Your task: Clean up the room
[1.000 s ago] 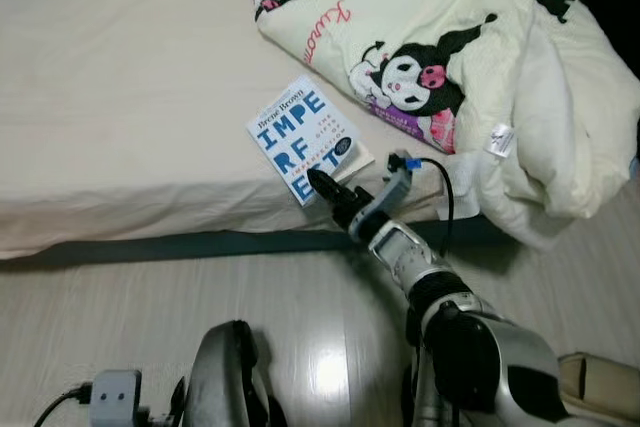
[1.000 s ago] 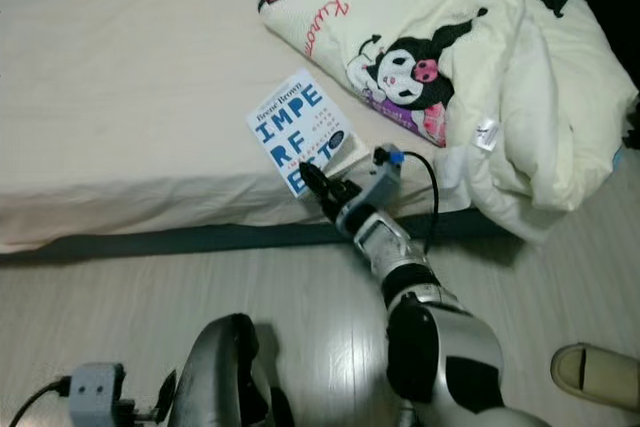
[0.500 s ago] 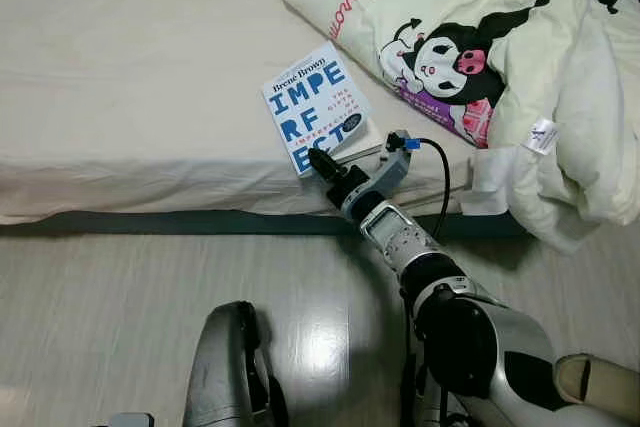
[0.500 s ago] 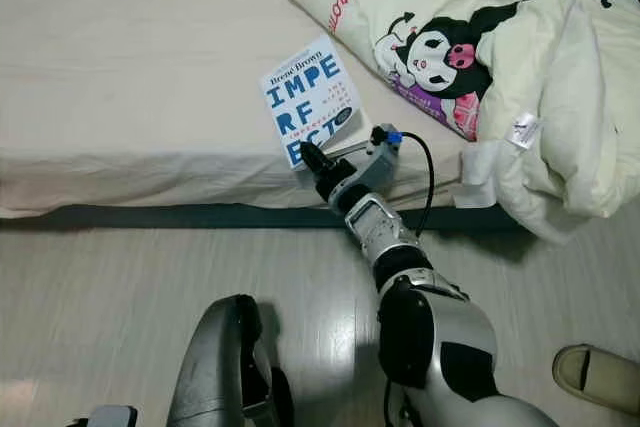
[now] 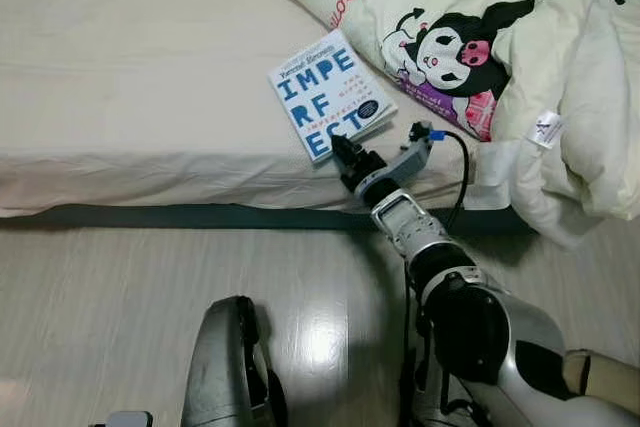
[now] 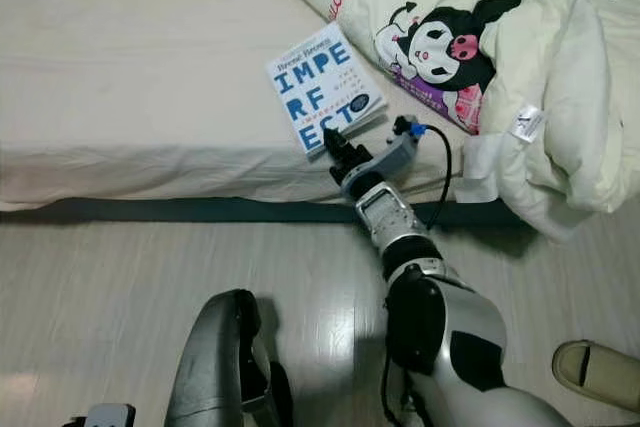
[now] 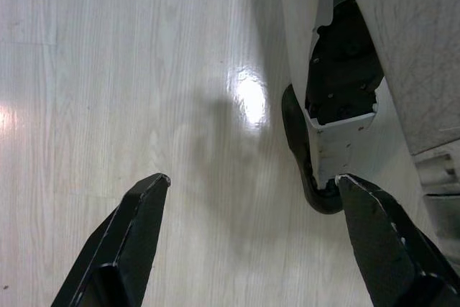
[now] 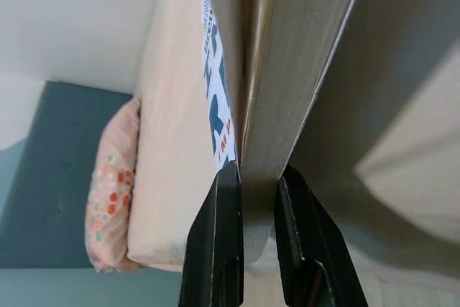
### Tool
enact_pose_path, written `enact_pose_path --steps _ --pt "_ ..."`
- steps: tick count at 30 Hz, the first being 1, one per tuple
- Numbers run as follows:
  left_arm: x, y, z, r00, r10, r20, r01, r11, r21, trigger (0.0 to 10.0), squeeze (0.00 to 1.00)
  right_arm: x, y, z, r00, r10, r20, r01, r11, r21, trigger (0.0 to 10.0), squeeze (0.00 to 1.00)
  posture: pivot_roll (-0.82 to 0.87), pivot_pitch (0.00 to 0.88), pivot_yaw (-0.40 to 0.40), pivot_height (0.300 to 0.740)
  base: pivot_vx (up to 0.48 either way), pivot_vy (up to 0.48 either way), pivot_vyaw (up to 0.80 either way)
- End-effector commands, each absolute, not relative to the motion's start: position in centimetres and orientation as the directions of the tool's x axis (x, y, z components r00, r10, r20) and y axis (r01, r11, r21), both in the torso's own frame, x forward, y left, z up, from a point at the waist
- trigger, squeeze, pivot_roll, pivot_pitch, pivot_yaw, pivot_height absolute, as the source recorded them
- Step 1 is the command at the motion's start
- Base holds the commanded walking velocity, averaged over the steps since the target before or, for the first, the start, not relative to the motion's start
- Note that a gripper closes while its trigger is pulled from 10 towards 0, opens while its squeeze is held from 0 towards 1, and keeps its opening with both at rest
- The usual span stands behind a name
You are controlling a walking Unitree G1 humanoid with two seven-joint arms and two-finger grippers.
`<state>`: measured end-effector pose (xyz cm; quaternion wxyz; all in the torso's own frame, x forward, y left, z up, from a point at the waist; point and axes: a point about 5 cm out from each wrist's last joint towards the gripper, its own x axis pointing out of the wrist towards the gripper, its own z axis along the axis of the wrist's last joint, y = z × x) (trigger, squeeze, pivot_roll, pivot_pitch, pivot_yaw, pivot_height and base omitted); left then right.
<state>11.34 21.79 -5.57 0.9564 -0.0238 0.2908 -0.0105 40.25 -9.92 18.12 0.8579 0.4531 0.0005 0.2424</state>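
A white book [image 5: 330,97] with big blue letters lies on the bed [image 5: 130,67], close to its front edge. My right gripper [image 5: 345,152] reaches over from the floor side and is at the book's near corner. In the right wrist view the two black fingers [image 8: 215,249] clamp the book [image 8: 287,70] by its page edge, so my right gripper [image 8: 255,199] is shut on it. The left gripper [image 7: 253,177] hangs open over the wooden floor beside my own leg, with nothing between its fingers.
A cream comforter [image 5: 480,37] printed with cartoon characters is heaped on the bed's right side and spills over the edge. A dark bed base [image 5: 150,215] runs along the floor. A beige slipper [image 6: 595,372] lies at the lower right. A patterned pillow [image 8: 108,206] sits at the bed's far end.
The camera has moved in closer on the bed. My right gripper and the book's near corner have shifted a little to the right and farther onto the bed, turning the book slightly.
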Motion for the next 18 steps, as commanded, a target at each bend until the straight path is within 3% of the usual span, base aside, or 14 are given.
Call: enact_pose_path --steps 1,4,8,14,15,18 --pt "10.7 21.4 -6.2 0.805 -0.034 -0.592 -0.004 0.998 -0.064 10.0 0.0 40.3 -9.1 19.9 0.821 0.459 0.34 -0.532 0.397 0.748 0.0 0.0 0.15 0.443 0.085 0.395 0.0 0.0 0.0" --pt "14.4 22.4 -5.1 0.856 0.03 -0.516 -0.076 0.995 -0.069 10.0 0.0 39.9 -8.6 21.7 0.685 0.539 0.49 -0.7 0.298 0.649 0.0 0.0 0.11 0.39 0.069 0.395 0.0 0.0 0.0" --pt "17.2 23.3 -3.8 0.891 0.073 -0.449 -0.118 0.99 -0.073 10.0 0.0 39.4 -8.3 22.3 0.591 0.589 0.552 -0.781 0.245 0.574 0.0 0.0 0.08 0.362 0.065 0.395 0.0 0.0 0.0" --pt "22.3 24.9 -0.6 0.936 0.146 -0.319 -0.187 0.977 -0.1 10.0 0.0 39.1 -8.8 21.2 0.629 0.621 0.468 -0.766 0.389 0.512 0.0 0.0 0.01 0.276 0.066 0.395 0.0 0.0 0.0" --pt "26.2 25.5 2.4 0.963 0.173 -0.208 -0.203 0.97 -0.134 10.0 0.0 38.6 -10.1 20.1 0.66 0.603 0.449 -0.744 0.443 0.499 0.0 0.0 -0.03 0.22 0.068 0.395 0.0 0.0 0.0" --pt "27.9 25.5 3.9 0.971 0.178 -0.157 -0.202 0.967 -0.154 10.0 0.0 38.1 -10.8 19.4 0.66 0.597 0.456 -0.745 0.446 0.495 0.0 0.0 -0.03 0.213 0.069 0.4 0.0 0.0 0.0"
